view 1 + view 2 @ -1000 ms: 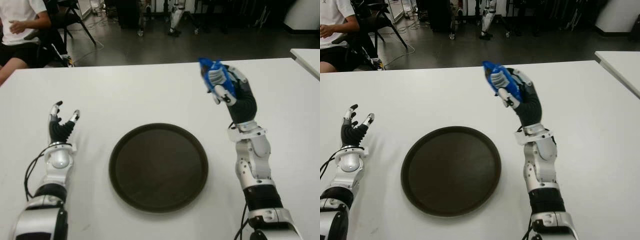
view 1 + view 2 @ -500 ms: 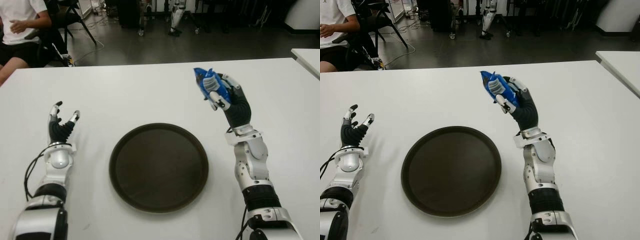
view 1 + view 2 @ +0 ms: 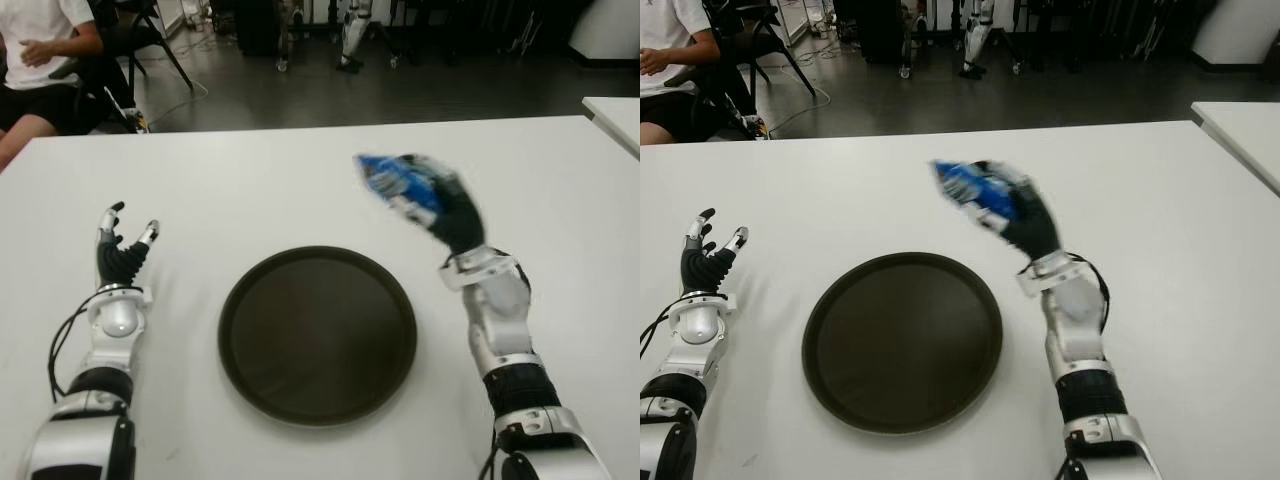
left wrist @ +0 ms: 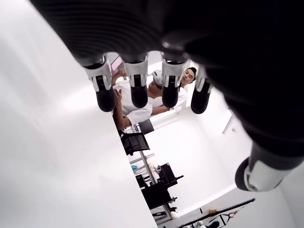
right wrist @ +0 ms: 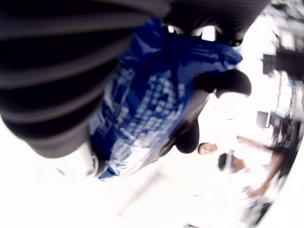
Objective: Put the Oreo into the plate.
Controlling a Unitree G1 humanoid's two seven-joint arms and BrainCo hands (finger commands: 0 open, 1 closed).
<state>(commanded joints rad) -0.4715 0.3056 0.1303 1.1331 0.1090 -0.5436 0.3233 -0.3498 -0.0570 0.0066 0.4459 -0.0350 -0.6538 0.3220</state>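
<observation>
The right hand (image 3: 435,205) is up in the air at the middle right of the eye views, just past the far right edge of the plate (image 3: 317,333). Its fingers are curled around the blue Oreo pack (image 3: 388,180), and the pack sticks out of the hand toward the upper left. The close view from the right wrist shows the same thing: dark fingers wrapped over the shiny blue wrapper (image 5: 152,104). The pack is not over the plate yet, but it is near it.

The plate is dark, round and bare, and it sits on the white table (image 3: 250,190) in the lower middle of the frame.

The left hand (image 3: 122,250) shows at the lower left, well apart from the plate, with its fingers spread and holding nothing.

The pack looks light and crinkly. The wrapper is probably smooth and a bit slippery, though the hand is blurred here, so it is hard to be sure. The cookies inside could crack if squeezed hard. A soft hold around the middle of the pack seems best.

A person (image 3: 40,50) sits at the upper left, beyond the table.
</observation>
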